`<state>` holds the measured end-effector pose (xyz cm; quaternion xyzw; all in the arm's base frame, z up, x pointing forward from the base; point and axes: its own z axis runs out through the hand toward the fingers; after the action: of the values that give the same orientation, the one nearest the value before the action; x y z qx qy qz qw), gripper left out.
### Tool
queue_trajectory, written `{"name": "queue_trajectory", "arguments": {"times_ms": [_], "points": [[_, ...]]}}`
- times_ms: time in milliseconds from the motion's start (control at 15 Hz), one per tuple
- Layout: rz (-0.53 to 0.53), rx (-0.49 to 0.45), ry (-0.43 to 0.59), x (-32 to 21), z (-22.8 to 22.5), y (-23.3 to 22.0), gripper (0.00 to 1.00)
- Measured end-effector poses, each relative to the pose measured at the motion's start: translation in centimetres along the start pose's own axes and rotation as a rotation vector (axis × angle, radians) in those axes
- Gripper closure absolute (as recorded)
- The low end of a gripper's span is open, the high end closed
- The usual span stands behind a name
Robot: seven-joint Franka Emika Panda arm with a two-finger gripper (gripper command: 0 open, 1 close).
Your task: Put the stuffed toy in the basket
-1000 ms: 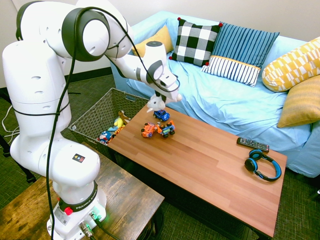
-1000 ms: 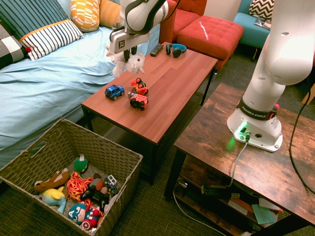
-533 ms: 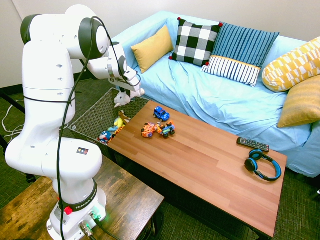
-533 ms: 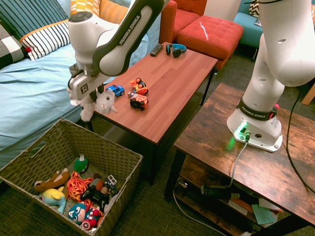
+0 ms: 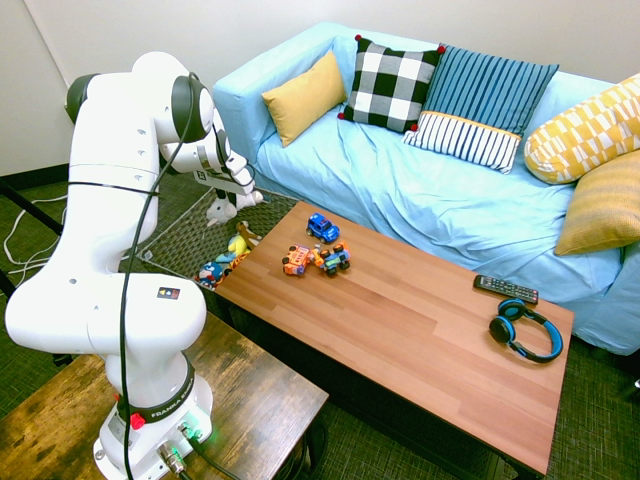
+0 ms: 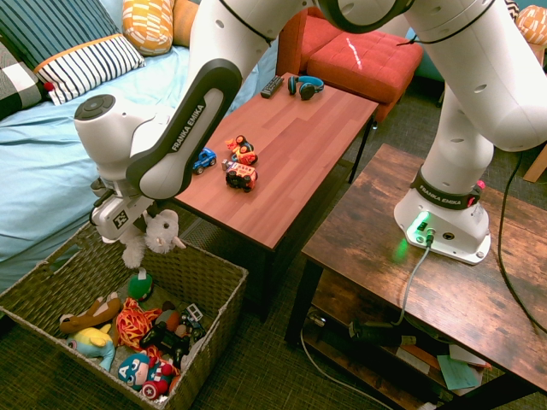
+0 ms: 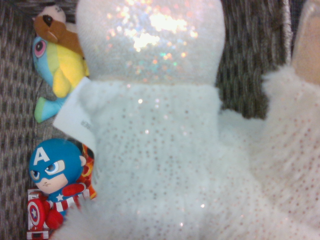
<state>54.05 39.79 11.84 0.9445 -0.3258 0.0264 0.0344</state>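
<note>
Beside the worktop (image 6: 291,154), at lower left of the second exterior view, fingers (image 6: 147,224) grasp the toy (image 6: 152,237), dangling above the basket (image 6: 209,295).

A: Arm (image 5: 110,200) is glossy white, rounded link housings, dark grey rings at the joints.

B: Markings? Second exterior view shows "FRANKA EMIKA" in white on the dark band of the link (image 6: 175,128). Same text on the black collar (image 6: 444,198) at the base.

A: Confirmed. Small square badge with coloured dots at 5 o'clock on the lower body (image 5: 167,293). Black cable (image 5: 128,290) runs down the outside. Red button (image 5: 135,421) and green light (image 5: 187,431) at the base.

B: White tag with black pattern on the gripper (image 6: 128,224) side.
</note>
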Motion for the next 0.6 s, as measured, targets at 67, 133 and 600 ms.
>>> {"name": "queue_trajectory", "arguments": {"times_ms": [67, 133, 600], "points": [[0.002, -0.002, 0.000, 0.1, 0.4, -0.1, 0.00], [0.004, -0.004, 0.002, 0.3, 0.6, -0.3, 0.00], [0.017, 0.000, 0.015, 1.5, -0.2, -1.5, 0.00]]}}
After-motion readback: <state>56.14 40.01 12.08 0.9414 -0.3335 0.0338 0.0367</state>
